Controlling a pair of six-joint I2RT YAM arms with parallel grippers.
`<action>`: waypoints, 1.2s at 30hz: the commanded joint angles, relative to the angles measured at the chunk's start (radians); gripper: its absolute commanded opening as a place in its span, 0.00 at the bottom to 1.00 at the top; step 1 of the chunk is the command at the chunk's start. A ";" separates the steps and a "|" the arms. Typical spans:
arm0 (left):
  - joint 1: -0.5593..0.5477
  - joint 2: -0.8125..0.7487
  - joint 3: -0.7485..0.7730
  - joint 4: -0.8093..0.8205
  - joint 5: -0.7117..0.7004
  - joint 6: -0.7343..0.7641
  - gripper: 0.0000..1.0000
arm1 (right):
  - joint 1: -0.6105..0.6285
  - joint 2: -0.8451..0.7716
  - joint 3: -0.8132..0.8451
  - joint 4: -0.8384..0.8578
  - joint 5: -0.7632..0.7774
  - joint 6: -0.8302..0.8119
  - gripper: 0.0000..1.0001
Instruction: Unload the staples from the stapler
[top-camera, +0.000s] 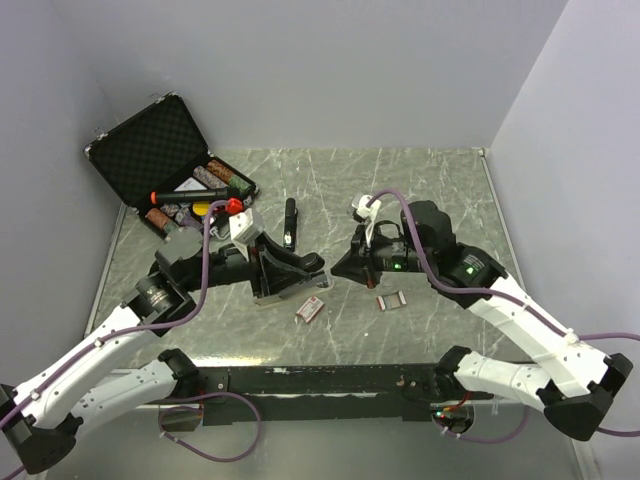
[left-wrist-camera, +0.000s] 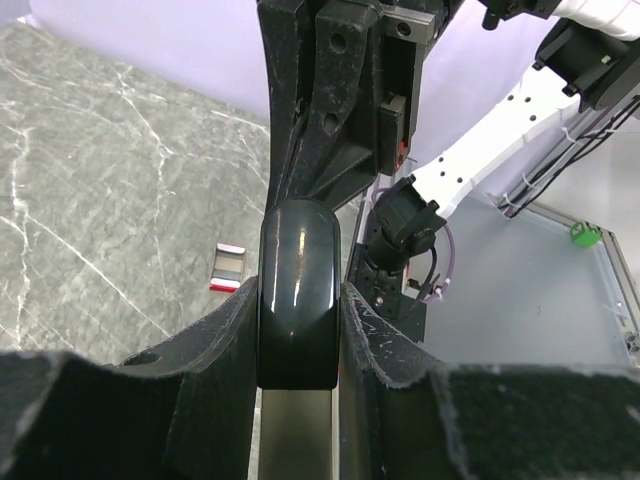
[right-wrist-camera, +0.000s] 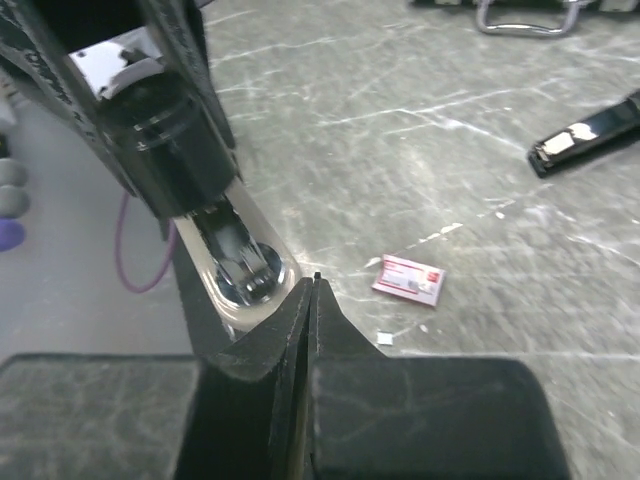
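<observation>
Black stapler (left-wrist-camera: 297, 300), top cropped, seemingly hinged open

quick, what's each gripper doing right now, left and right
left gripper: closed on the stapler
right gripper: shut, holding nothing

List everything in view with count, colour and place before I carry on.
stapler: 1, black, mid-table, gripped by the left arm
staple boxes: 2, red and white, on the table, nearer the bases than the stapler
tool: 1, black and chrome, lying just beyond the stapler; kind unclear
case: 1, black, open, far left corner; red, yellow and brown items inside, uncounted
table: 1, grey-green marble
left arm: white and black, jaws shut on the stapler
right arm: white and black, jaws shut and empty, tips close by the stapler's end
</observation>
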 joint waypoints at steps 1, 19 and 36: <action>-0.003 -0.032 0.017 0.074 -0.029 0.010 0.01 | 0.007 -0.042 0.070 -0.034 0.088 -0.018 0.00; -0.037 0.013 0.006 0.111 -0.185 -0.046 0.01 | 0.009 0.018 0.087 0.137 0.084 0.173 0.00; -0.077 -0.029 -0.047 0.204 -0.371 -0.110 0.01 | 0.021 0.087 0.067 0.194 0.083 0.255 0.00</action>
